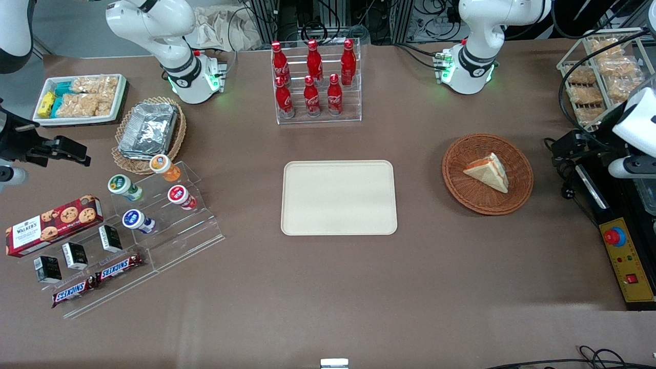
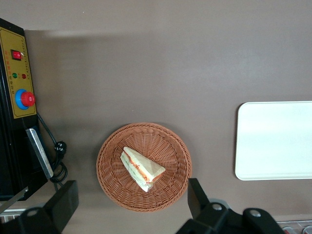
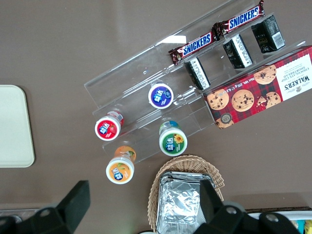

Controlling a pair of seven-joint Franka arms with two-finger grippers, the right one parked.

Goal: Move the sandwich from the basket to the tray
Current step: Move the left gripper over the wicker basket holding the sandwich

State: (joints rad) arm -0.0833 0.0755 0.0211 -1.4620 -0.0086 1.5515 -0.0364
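The sandwich [image 1: 489,171] is a pale triangular wedge with orange and green filling along its edge, lying in the round reddish-brown wicker basket [image 1: 461,197]. The cream rectangular tray [image 1: 338,197] lies bare at the table's middle, beside the basket toward the parked arm's end. My gripper [image 1: 566,146] hangs at the working arm's end of the table, beside the basket and well above the table. In the left wrist view the gripper [image 2: 130,187] is open, its two black fingers [image 2: 66,197] spread wider than the basket [image 2: 165,146], with the sandwich [image 2: 140,168] far below them. One end of the tray [image 2: 275,141] shows too.
A yellow control box with a red button [image 1: 625,256] and loose cables lie beside the basket at the working arm's end. A rack of red cola bottles [image 1: 318,82] stands farther from the camera than the tray. Snack displays [image 1: 154,205] fill the parked arm's end.
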